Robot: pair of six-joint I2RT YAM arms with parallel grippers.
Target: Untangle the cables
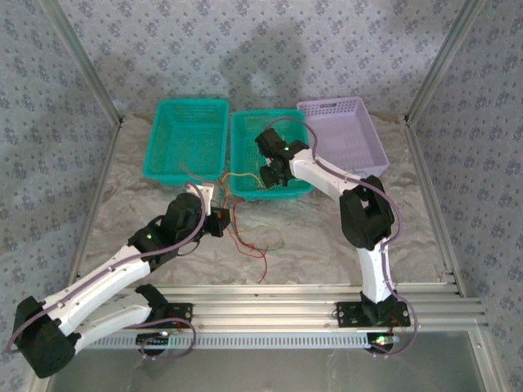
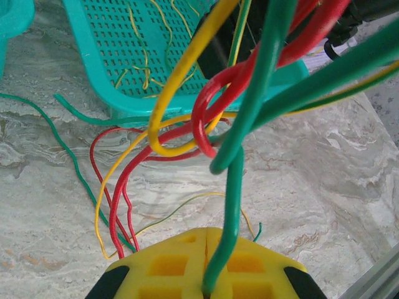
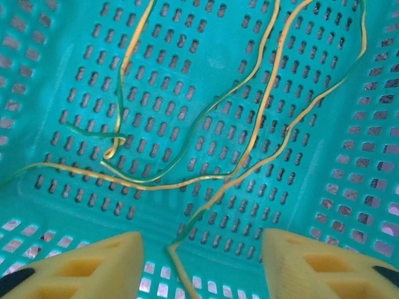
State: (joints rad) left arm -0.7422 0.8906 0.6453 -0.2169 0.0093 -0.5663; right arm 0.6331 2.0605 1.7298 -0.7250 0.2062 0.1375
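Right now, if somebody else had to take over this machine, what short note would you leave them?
Left gripper: shut on a thin green cable, which is tangled with thin red cables and yellow cables above the marbled table.
Right gripper: open over the middle teal plastic basket.
Done: a few yellow-orange wires lie loose in that basket.
Left: the knot is not yet undone.
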